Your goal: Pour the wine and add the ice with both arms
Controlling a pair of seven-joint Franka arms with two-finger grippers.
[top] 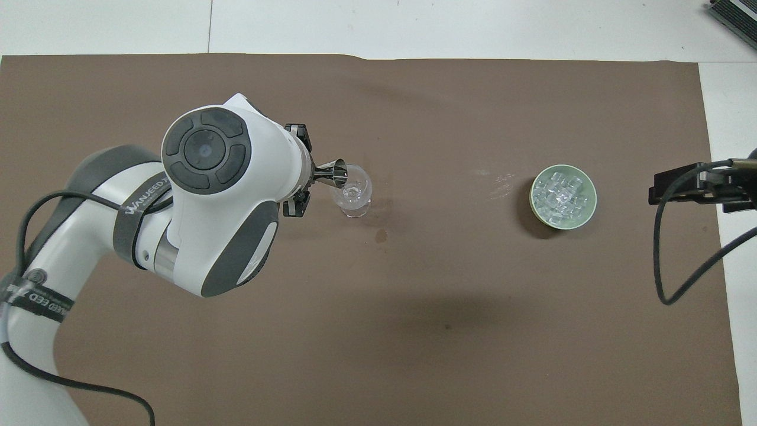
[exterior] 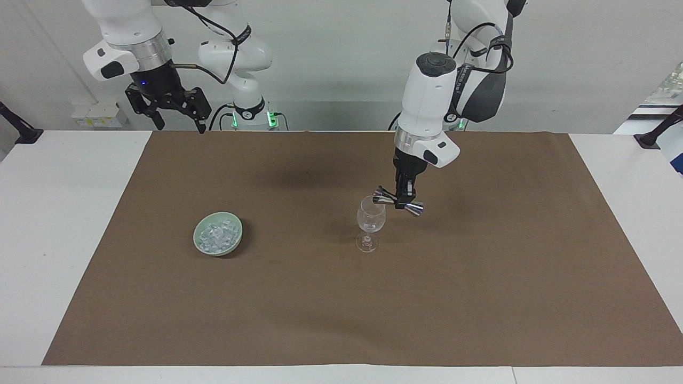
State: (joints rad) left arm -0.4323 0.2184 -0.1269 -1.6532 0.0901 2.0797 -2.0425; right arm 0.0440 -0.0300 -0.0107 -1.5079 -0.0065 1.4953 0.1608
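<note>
Over the glass (exterior: 371, 214), the left gripper (exterior: 404, 197) clamps a jigger (exterior: 398, 201) at its waist. The ice (exterior: 217, 236) fills the bowl (exterior: 199, 244) toward the right arm's end; slippery, so pinch squarely. The right gripper (exterior: 179, 114) waits, jaws wide.

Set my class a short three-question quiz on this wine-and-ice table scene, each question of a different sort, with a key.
1. True or false: the left gripper is shut on the metal jigger, held on its side at the rim of the wine glass.
2. Where is the ice? A in the wine glass; B in the green bowl; C loose on the brown mat.
3. Fill in: the right gripper, waiting up at its own arm's end of the table, is ____.

Key: 1 true; 2 B; 3 open.
</note>
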